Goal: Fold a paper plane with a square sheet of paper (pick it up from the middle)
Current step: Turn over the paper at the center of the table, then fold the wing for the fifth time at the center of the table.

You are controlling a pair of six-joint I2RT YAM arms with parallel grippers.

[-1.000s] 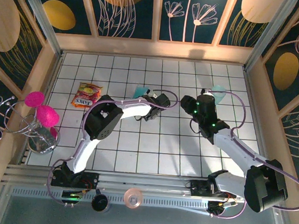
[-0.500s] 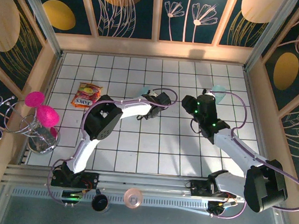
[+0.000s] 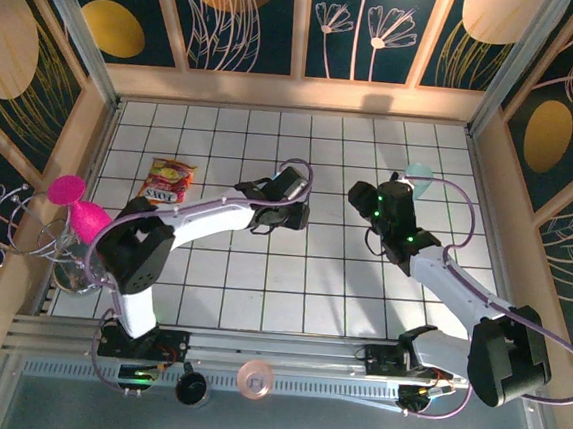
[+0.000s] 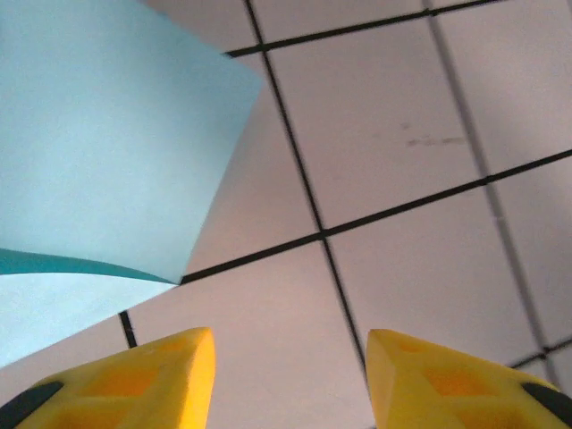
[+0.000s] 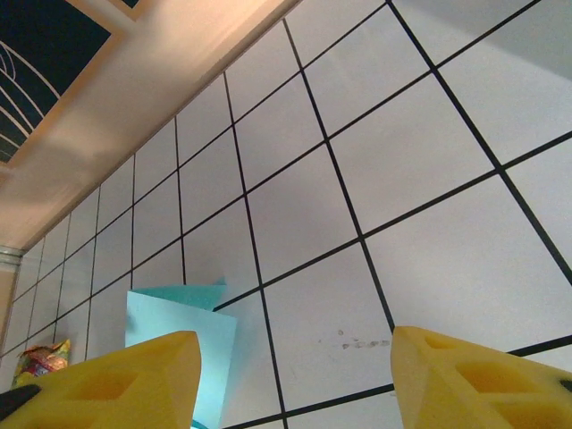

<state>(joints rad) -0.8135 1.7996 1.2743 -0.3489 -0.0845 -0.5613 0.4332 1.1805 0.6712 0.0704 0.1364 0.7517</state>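
Since the earlier frame the left arm's elbow has been swung out toward the left edge of the worktop [image 3: 260, 292] and its wrist drawn slightly leftward, while the right arm has hardly been shifted. The left tool [image 4: 290, 384] is seen with its jaws parted and only bare tile between them. The right tool [image 5: 290, 384] is likewise spread wide and empty. The square sheet of paper [image 4: 98, 152] is released and lies in the far half of the worktop, roughly midway between the left and right edges. It is seen up and to the left of the left tool's fingers and beside the right tool's left-hand finger [image 5: 98, 380]. It appears already partly folded, one layer being lifted over another. The paper is judged very light, limp and easily creased or torn, and it is likely to slide on the smooth tiles when nudged. A flat edge would be hard to get under, so a gentle pinch at the raised fold, near the middle, is judged the best hold. The other tool would be used to pin the sheet down.
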